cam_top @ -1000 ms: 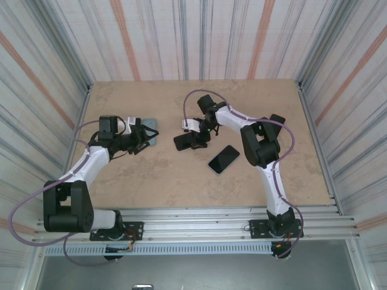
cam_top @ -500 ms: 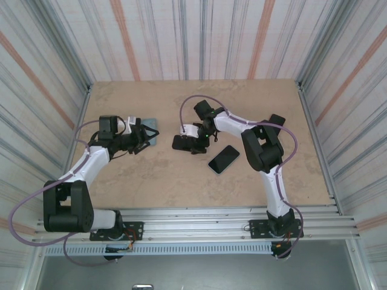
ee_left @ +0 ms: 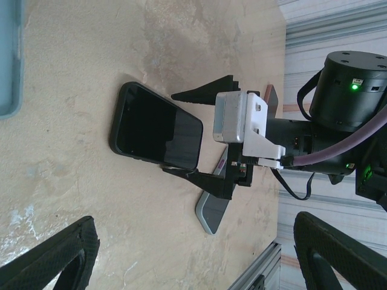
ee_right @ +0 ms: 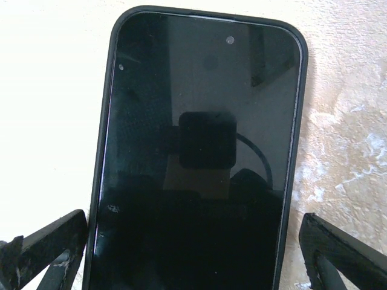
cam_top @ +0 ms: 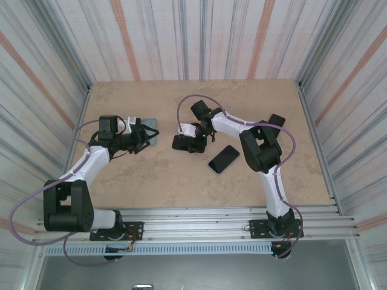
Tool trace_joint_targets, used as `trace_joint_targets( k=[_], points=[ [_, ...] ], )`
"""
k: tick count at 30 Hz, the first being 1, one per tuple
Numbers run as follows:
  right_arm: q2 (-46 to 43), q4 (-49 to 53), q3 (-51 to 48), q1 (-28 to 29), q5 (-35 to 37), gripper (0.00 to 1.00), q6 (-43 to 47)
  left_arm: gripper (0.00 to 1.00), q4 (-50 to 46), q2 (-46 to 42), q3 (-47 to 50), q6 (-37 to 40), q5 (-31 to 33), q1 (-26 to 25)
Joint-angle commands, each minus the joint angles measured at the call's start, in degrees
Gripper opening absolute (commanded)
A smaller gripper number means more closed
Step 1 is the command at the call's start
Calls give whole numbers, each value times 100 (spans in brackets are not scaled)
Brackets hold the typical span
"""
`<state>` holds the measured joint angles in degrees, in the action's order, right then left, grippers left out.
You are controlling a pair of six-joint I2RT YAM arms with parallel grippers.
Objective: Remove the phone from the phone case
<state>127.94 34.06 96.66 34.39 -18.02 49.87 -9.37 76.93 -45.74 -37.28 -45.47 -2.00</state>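
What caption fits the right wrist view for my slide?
Open right gripper straddles the black-cased phone lying screen-up on the table.

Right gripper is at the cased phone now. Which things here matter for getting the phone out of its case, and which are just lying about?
In the job:
- phone in the black case
- right gripper, open, fingers either side of it

Lying about:
- second phone, flat beside it
- light-blue case, further left
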Motion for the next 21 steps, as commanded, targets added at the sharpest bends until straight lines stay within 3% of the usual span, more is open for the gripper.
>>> trace_joint_targets(
  k=[1,13,21],
  points=[
    [96,201,-84,-47,292,91,-56,87,105,87,-45,72,-119,-23],
    [-41,26,-484,-82,545,87,-30,87,8,112,-120,151,-108,-26],
    [-348,-392,-618,-102,206,68,-317,87,16,69,-137,88,-120,-24]
  ],
)
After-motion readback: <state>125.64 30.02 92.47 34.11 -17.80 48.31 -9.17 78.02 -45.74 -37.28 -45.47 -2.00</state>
